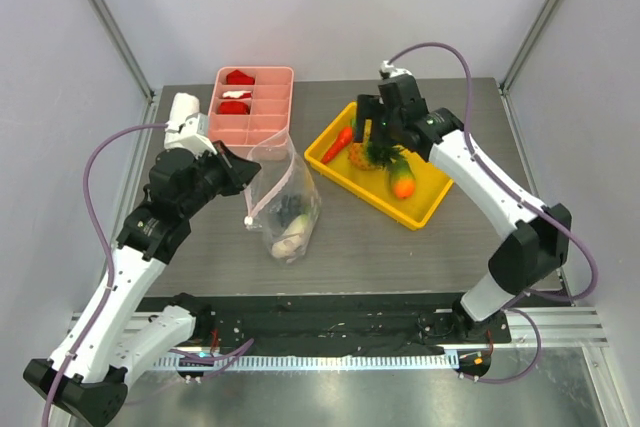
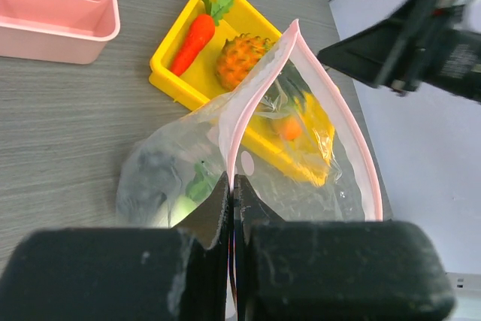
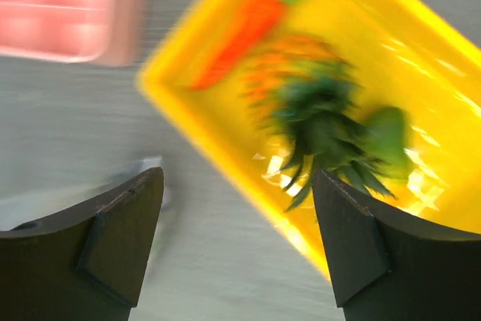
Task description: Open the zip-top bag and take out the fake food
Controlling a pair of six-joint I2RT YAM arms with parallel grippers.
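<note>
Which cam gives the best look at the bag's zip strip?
Left wrist: the pink zip strip arcs sharp across frame, left gripper pinching it. Top external shows the zip-top bag whole but the strip thin. Right wrist is blurred, aimed at the yellow tray; no strip.

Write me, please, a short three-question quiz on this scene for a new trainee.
1. True or false: the left gripper is shut on the zip-top bag at its pink strip.
2. The open right gripper hangs over: A the pink tray; B the yellow tray; C the bag.
3. Which toy pieces lie inside the bag?
Key: 1 true. 2 B. 3 the dark grapes and the white radish.
</note>
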